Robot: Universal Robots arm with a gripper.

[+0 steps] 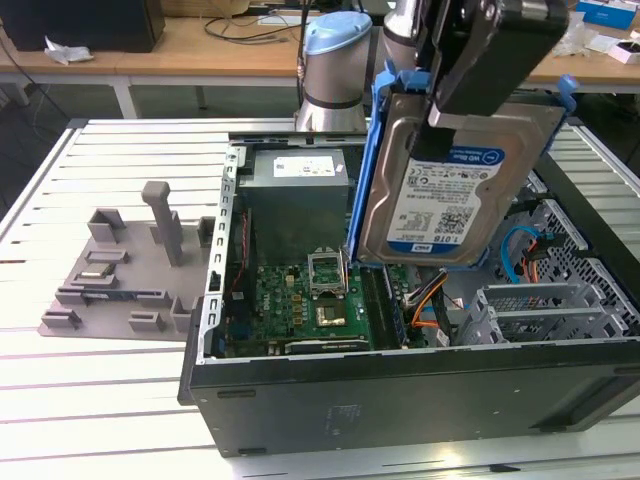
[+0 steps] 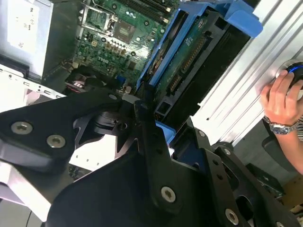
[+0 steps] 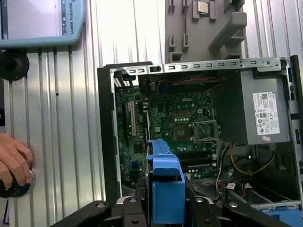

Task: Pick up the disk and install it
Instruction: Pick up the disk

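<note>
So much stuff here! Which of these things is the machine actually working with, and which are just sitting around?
In the job: the disk, held aloft in the gripper; the open computer case below it.
Lying about: the grey plastic fixture; the tablet; a person's hand.

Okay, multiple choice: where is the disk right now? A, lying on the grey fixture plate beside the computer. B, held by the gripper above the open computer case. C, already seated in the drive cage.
B: in the exterior view the gripper clamps the disk in the air above the computer case.
</note>
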